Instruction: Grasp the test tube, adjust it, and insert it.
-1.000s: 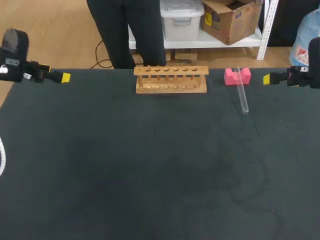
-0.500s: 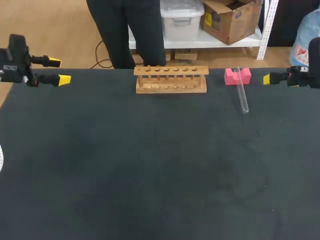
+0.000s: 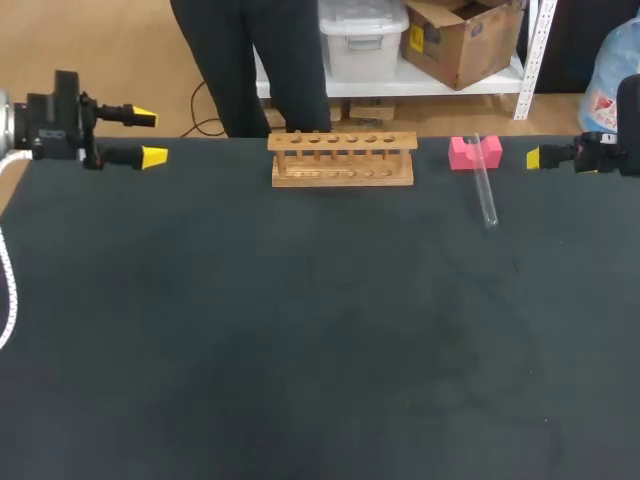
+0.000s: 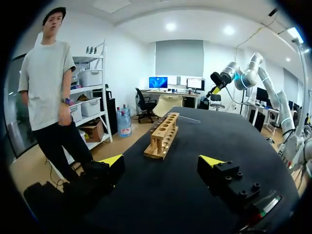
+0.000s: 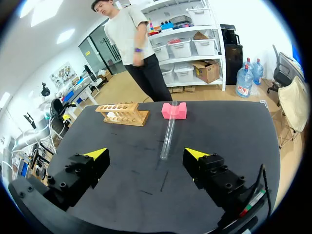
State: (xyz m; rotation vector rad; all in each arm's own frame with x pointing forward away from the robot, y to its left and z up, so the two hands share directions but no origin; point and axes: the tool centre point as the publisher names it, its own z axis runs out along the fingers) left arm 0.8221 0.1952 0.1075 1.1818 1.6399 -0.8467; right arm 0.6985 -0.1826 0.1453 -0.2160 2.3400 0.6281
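Dark surface [image 3: 300,330] bearing wooden rack [image 3: 341,160] at upper centre, test tube [image 3: 486,195] resting on pink block [image 3: 474,152] at upper right; left jaws and right jaws both wide, empty.

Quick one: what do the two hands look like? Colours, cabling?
Left hand and right hand match: black blocky bodies with bolt holes, two fingers ending in wedge-shaped yellow tips. A white ribbed conduit trails from the left one.

Black housings. The left gripper [image 3: 148,137] and right gripper [image 5: 146,155] carry yellow wedge tips and recessed screws; white ribbed cable [image 3: 15,290] beside left arm.
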